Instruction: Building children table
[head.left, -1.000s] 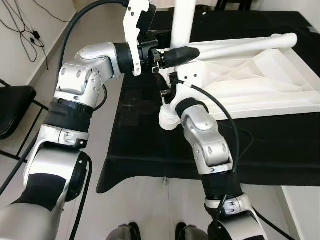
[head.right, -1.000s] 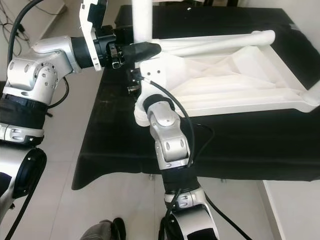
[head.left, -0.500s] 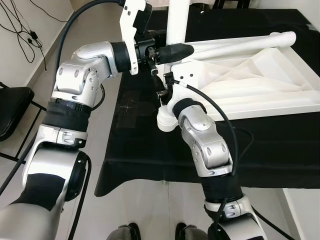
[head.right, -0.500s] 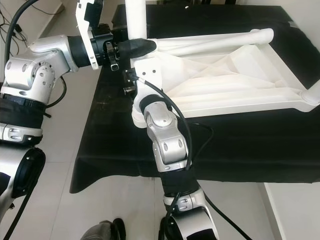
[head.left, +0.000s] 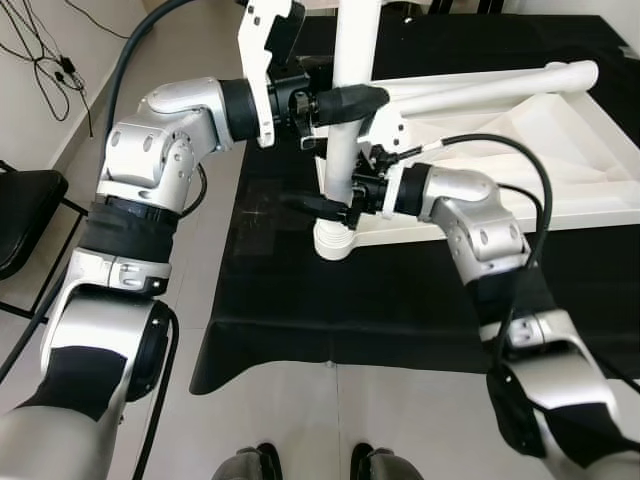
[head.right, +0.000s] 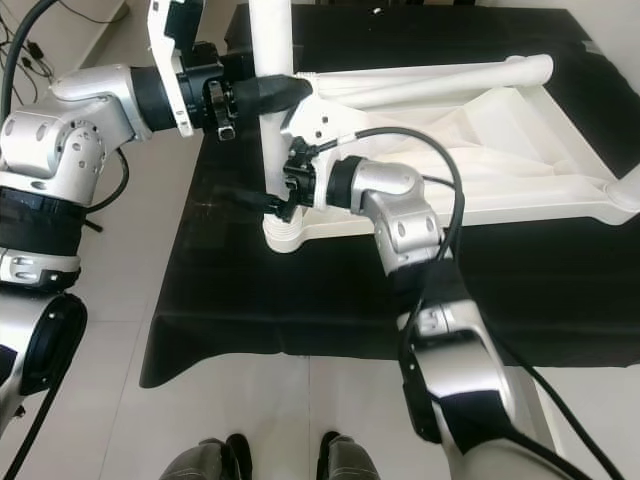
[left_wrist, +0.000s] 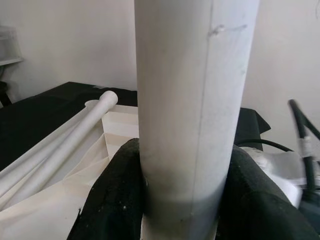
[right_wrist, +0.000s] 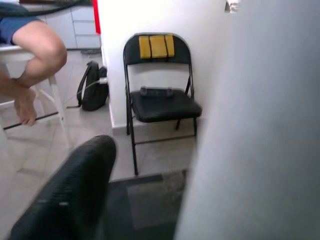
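In the left eye view the right arm, half a second ago folded up from the bottom centre with its elbow low, now reaches in from the right of the frame, and the right gripper (head.left: 335, 208) sits at centre against the lower part of the upright white plastic table leg (head.left: 349, 120), one black finger poking out to the leg's left; the left gripper (head.left: 345, 101) remains clamped on the leg near upper centre. That swing likely gives the right gripper a side grasp for seating or twisting the leg into the upturned white plastic tabletop (head.left: 520, 160), which lies across the upper right on a black cloth-covered work table (head.left: 280, 290). The right eye view shows the same, with the leg's flared foot (head.right: 283, 236) at centre beside the tabletop's corner. In the left wrist view, its two black fingers (left_wrist: 107, 200) close on the leg at bottom centre, another leg lying at left. In the right wrist view, one finger (right_wrist: 65, 200) shows at lower left beside the blurred leg; its closure I cannot tell. Behind stand a black folding chair (right_wrist: 160, 100), tiled floor, and a seated person's leg at upper left.
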